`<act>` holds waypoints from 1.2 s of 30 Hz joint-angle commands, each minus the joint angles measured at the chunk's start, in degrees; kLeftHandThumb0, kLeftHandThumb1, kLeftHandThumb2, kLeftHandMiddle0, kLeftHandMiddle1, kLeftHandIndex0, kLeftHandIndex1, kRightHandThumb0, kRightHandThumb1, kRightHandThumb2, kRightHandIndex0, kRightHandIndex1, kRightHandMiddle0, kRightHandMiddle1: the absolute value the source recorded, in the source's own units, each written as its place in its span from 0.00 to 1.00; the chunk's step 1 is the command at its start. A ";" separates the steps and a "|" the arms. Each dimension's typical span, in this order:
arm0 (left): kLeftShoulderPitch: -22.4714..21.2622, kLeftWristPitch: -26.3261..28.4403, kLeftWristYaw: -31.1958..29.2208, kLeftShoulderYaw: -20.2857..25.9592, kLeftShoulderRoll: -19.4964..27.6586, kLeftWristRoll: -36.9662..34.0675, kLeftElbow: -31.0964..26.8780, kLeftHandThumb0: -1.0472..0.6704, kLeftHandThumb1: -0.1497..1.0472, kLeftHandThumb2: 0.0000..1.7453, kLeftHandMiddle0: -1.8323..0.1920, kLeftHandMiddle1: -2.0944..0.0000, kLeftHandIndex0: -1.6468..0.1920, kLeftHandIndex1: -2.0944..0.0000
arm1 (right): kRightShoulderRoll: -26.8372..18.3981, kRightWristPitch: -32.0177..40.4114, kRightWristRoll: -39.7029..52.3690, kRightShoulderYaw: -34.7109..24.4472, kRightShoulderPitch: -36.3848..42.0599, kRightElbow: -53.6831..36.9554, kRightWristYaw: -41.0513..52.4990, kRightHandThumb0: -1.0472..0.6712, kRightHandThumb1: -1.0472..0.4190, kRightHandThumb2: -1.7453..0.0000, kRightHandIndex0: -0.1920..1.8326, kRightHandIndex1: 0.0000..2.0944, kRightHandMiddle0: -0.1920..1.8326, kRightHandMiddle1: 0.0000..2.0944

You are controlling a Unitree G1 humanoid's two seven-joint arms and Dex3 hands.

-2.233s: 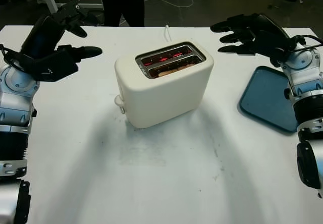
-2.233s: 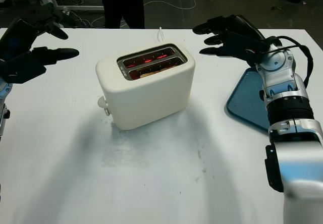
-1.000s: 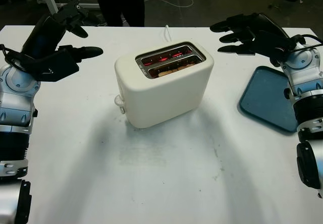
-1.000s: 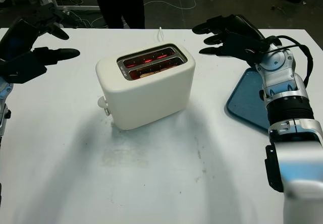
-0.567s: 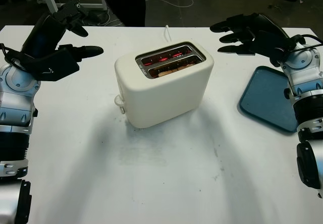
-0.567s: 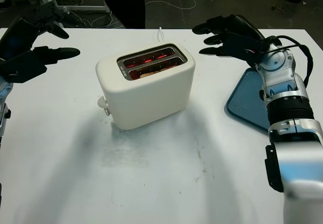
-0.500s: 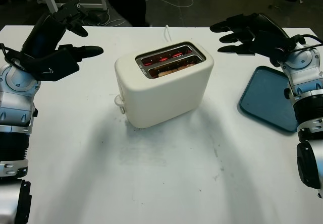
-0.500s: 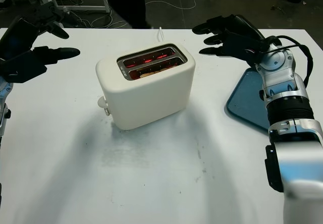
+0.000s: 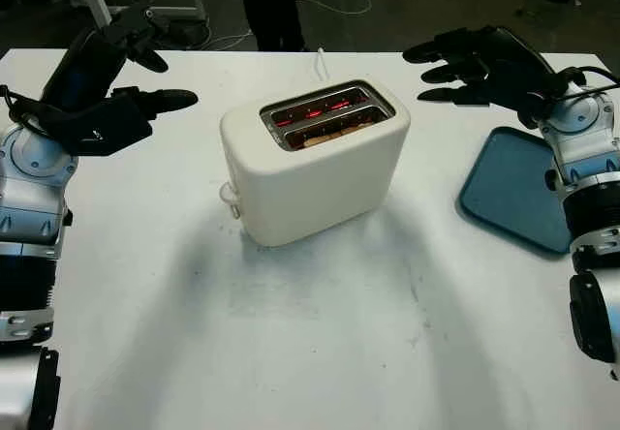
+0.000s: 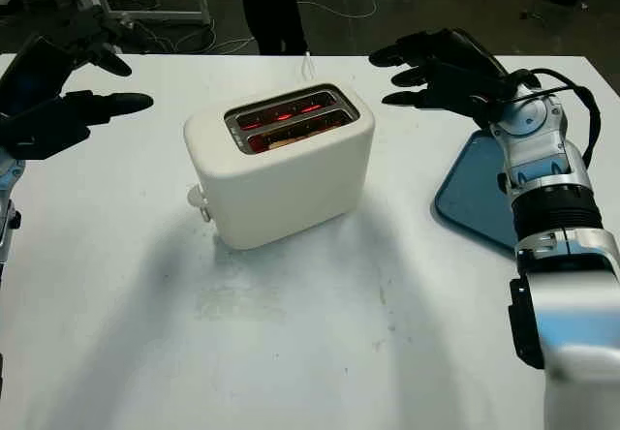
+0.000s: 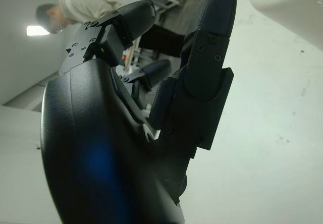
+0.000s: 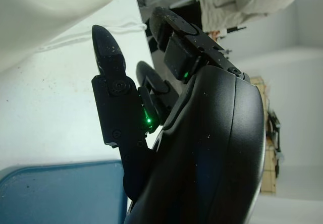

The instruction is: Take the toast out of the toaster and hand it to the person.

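Observation:
A cream toaster [image 9: 312, 164] stands mid-table, its two slots glowing red inside. A slice of toast [image 9: 325, 135] sits low in the nearer slot. My left hand [image 9: 131, 86] hovers open above the table's far left, well apart from the toaster. My right hand [image 9: 455, 67] hovers open to the toaster's far right, fingers pointing toward it without touching. A person [image 9: 274, 4] in dark trousers stands beyond the table's far edge. In the wrist views a person in a light top [image 12: 242, 4] is seen past each hand.
A blue tray [image 9: 513, 188] lies flat at the table's right, under my right forearm. The toaster's white cord [image 9: 321, 62] runs off the far edge. Cables lie on the dark floor behind.
The person behind the table has stepped to the right along its far edge. Both hands and the toaster have stayed put.

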 commanded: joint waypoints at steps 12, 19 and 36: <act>0.24 -0.68 0.12 0.81 -0.58 -1.06 0.63 0.18 0.85 0.00 0.79 0.41 0.77 0.50 | -0.52 0.04 -0.37 0.41 -0.81 -0.38 0.13 0.37 0.10 1.00 0.47 0.00 0.43 0.00; 0.12 0.07 0.69 0.31 -0.58 0.50 0.66 0.15 0.86 0.00 0.79 0.40 0.77 0.50 | -0.64 -0.13 -0.22 0.48 -0.81 -0.39 0.03 0.37 0.10 1.00 0.47 0.00 0.44 0.00; -0.60 -0.41 0.25 0.12 -1.11 0.27 1.60 0.16 0.86 0.00 0.80 0.39 0.78 0.49 | -0.98 -0.63 -0.64 0.77 -1.11 -0.29 -0.28 0.39 0.11 1.00 0.48 0.01 0.44 0.00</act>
